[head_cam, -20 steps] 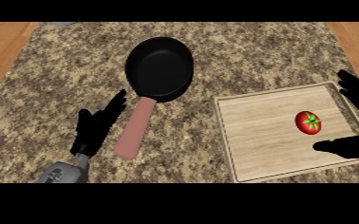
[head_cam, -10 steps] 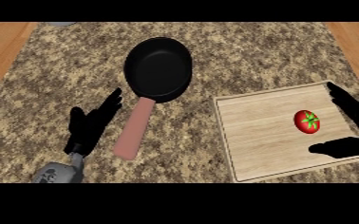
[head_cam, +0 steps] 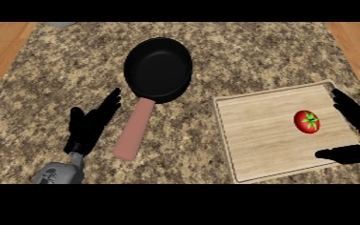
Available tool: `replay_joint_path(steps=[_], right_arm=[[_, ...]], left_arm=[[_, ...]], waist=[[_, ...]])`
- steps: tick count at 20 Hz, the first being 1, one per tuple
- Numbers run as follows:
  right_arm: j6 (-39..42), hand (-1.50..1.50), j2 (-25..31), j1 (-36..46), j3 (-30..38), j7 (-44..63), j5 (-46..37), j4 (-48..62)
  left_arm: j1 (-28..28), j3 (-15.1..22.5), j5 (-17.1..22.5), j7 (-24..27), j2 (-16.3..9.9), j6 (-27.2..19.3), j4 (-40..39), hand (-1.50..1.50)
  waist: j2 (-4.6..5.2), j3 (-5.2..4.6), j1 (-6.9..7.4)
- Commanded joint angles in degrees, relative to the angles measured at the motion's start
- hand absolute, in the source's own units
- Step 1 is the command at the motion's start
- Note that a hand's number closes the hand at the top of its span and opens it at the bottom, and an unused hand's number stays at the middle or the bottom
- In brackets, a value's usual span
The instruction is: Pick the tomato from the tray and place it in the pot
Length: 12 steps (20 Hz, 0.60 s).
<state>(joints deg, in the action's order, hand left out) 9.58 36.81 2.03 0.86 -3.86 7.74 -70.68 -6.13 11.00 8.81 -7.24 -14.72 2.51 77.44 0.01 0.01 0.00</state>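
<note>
Left forearm [head_cam: 60, 171]: our grey arm enters at the lower left edge of the head view.
Left hand [head_cam: 88, 126]: open, fingers straight and angled up toward the pan's handle, holding nothing; it rests on the counter just beside that handle, to its left.
Right hand [head_cam: 346, 133]: at the far right edge, partly cut off; we see the thumb low and the fingers higher, spread apart in a wide open span with nothing in it.
Tomato [head_cam: 307, 121]: red with a green stem, lying on the tray's right half, just left of the gap between our right thumb and fingers and apart from both.
Tray [head_cam: 260, 138]: pale wood with a raised rim, on the counter's right side.
Pan [head_cam: 158, 69]: black and round, pink handle [head_cam: 134, 131] running down toward us, well apart from the tray.
Counter [head_cam: 246, 57]: speckled brown stone under everything.
</note>
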Motion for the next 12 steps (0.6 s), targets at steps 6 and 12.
replay_joint_path(steps=[6, 12], right_arm=[[7.43, -1.50, -5.89, -2.17, 4.34, -6.82, 6.02, 3.24], [7.37, -1.50, -10.74, 6.74, 5.19, -10.06, 1.26, 17.55]], left_arm=[[0.13, -1.02, -1.27, -0.69, 0.87, 1.92, -0.28, 0.00], [3.11, -3.00, -2.08, -0.24, 1.22, 3.98, 2.04, 0.00]], waist=[[-0.06, -0.01, -0.26], [0.01, 0.02, 0.32]])
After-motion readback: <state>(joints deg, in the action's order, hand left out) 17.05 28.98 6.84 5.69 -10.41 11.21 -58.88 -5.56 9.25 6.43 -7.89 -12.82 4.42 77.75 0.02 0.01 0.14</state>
